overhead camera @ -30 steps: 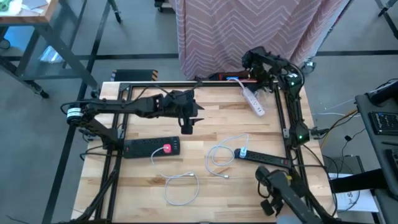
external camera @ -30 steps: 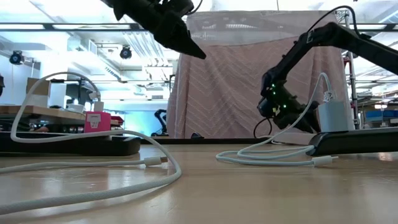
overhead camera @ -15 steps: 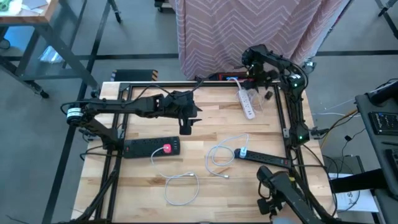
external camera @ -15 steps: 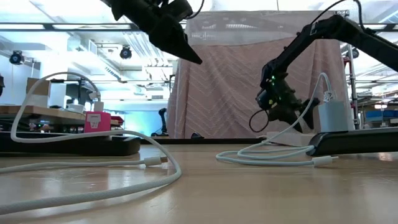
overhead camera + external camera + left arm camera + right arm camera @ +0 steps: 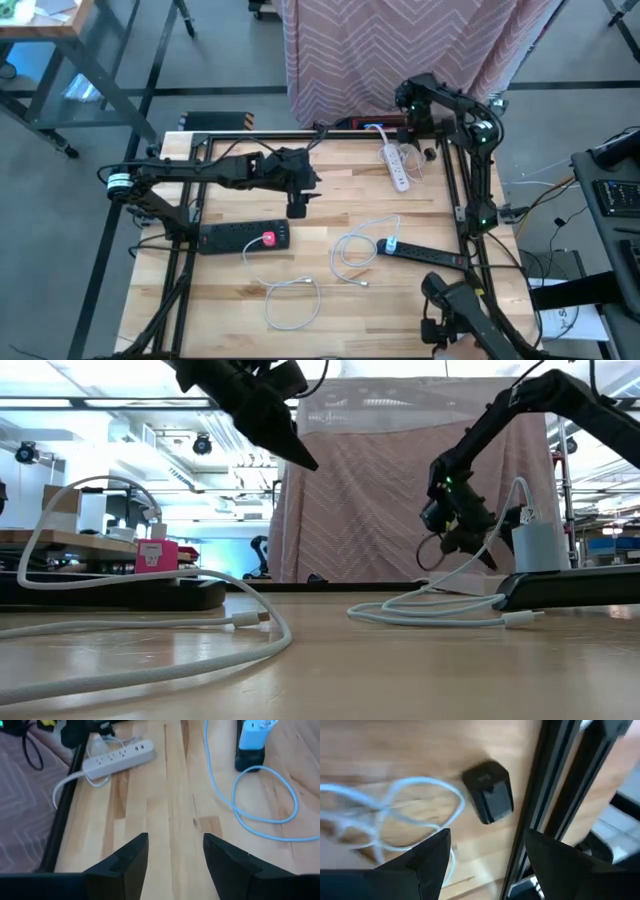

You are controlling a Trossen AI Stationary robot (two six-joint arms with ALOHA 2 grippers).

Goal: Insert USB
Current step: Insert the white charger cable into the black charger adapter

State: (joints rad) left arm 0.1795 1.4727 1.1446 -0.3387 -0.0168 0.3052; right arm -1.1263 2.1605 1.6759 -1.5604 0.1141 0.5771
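- left gripper (image 5: 297, 207) hovers above the table (image 5: 240, 290) at about 10 o'clock from table centre, fingers apart, nothing between them
- black power strip (image 5: 243, 238) with pink plug lies just beside it at 7 o'clock; loose white USB cable (image 5: 292, 300) lies at 6 o'clock, near the front edge, plug end free
- blue-white cable (image 5: 362, 250) loops at centre-right, running to a blue adapter (image 5: 390, 245) on a second black strip (image 5: 425, 255) at 4 o'clock
- white power strip (image 5: 396, 165) sits at 1 o'clock by the back rail
- right gripper (image 5: 421, 127) is raised at 1 o'clock over the table's back right corner, fingers spread, holding nothing; its wrist view shows a small black block (image 5: 488, 791) on the wood beside the frame rail
- judgement: step in hand looks like reaching for a USB plug; best to grip the cable right behind the connector, keep it level and square to the port, steady the strip with the other gripper, push straight
- risk: cable slack twisting the plug off axis
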